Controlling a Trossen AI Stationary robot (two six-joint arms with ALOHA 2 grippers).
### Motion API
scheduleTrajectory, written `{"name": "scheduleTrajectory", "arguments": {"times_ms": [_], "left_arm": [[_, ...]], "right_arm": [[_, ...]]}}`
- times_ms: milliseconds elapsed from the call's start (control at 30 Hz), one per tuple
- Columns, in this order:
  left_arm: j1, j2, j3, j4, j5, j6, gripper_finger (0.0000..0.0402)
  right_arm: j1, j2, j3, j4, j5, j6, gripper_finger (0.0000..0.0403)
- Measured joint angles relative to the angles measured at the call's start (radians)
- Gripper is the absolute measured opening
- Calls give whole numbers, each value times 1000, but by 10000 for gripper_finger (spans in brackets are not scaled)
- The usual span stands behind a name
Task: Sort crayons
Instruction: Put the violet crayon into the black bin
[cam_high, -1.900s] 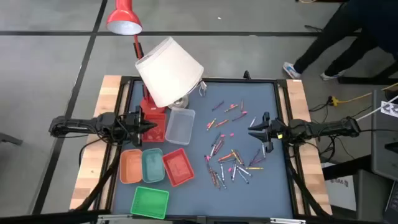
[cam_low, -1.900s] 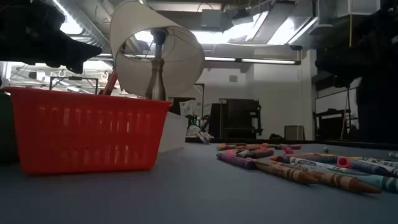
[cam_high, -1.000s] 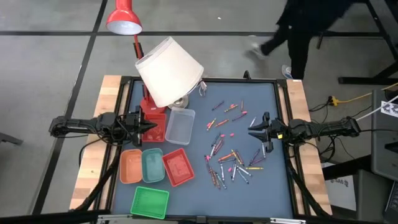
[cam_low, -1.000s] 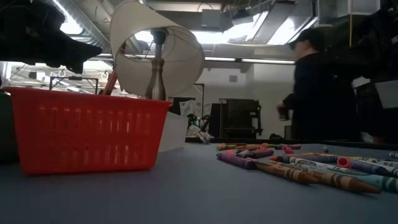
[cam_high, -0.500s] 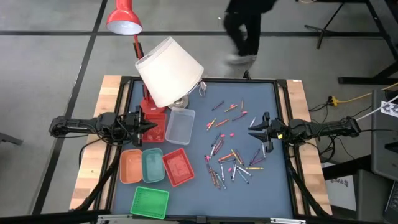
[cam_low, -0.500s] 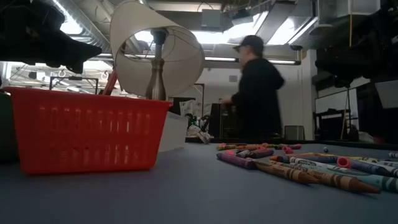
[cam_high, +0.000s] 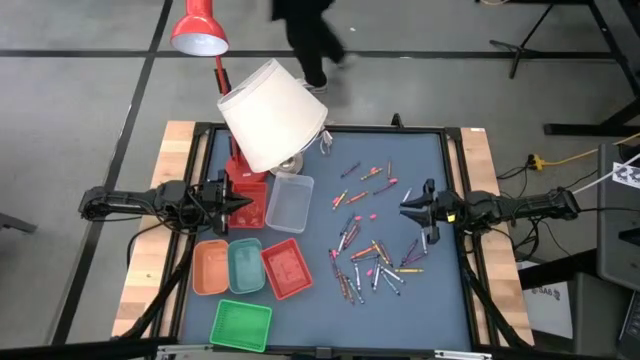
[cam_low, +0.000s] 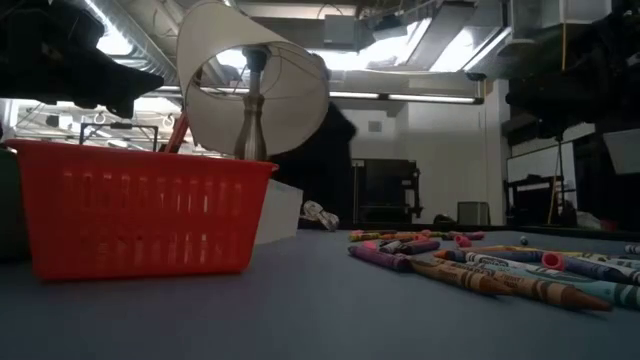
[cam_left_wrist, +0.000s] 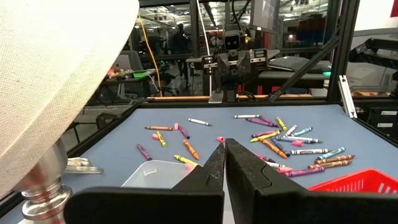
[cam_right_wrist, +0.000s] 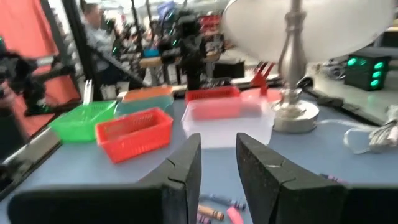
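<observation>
Many crayons (cam_high: 372, 250) lie loose on the blue mat, right of the middle; the low view shows them flat on their sides (cam_low: 480, 268). My left gripper (cam_high: 243, 203) hovers level at the mat's left edge, shut and holding nothing, pointing across at the crayons (cam_left_wrist: 280, 137). My right gripper (cam_high: 404, 208) hovers level at the right side, just right of the crayon scatter. It is open, with nothing between its fingers (cam_right_wrist: 217, 165). No gripper touches a crayon.
Left of the crayons stand a clear tray (cam_high: 290, 201), a red tray (cam_high: 286, 267), a teal tray (cam_high: 245, 266), an orange tray (cam_high: 209, 268) and a green tray (cam_high: 241, 324). A tilted white lamp shade (cam_high: 272, 113) overhangs the far left. A person (cam_high: 308, 30) is beyond the far edge.
Both grippers and the crayons have kept still. A person beyond the table's far edge has walked from the right toward the left.
</observation>
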Motion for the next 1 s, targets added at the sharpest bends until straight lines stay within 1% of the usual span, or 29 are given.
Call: {"name": "scheduleTrajectory", "arguments": {"times_ms": [167, 200, 300, 367, 567, 700, 800, 867, 1000], "left_arm": [[0, 0, 0, 0, 0, 0, 0], [0, 0, 0, 0, 0, 0, 0], [0, 0, 0, 1, -20, -1, 0], [0, 0, 0, 5, -41, -1, 0], [0, 0, 0, 13, -76, -1, 0], [0, 0, 0, 28, -76, -1, 0], [0, 0, 0, 28, -76, -1, 0], [0, 0, 0, 27, -76, -1, 0], [0, 0, 0, 27, -76, -1, 0]], "right_arm": [[0, 0, 0, 133, 154, 74, 99], [0, 0, 0, 152, 170, 75, 99], [0, 0, 0, 190, 172, 75, 108], [0, 0, 0, 201, 172, 75, 124], [0, 14, 42, 203, 192, 76, 194], [0, 79, 105, 198, 186, 45, 216], [0, 157, 167, 183, 173, -30, 217], [0, 217, 209, 140, 177, -77, 216], [-13, 346, 306, 19, 251, -153, 216]]}}
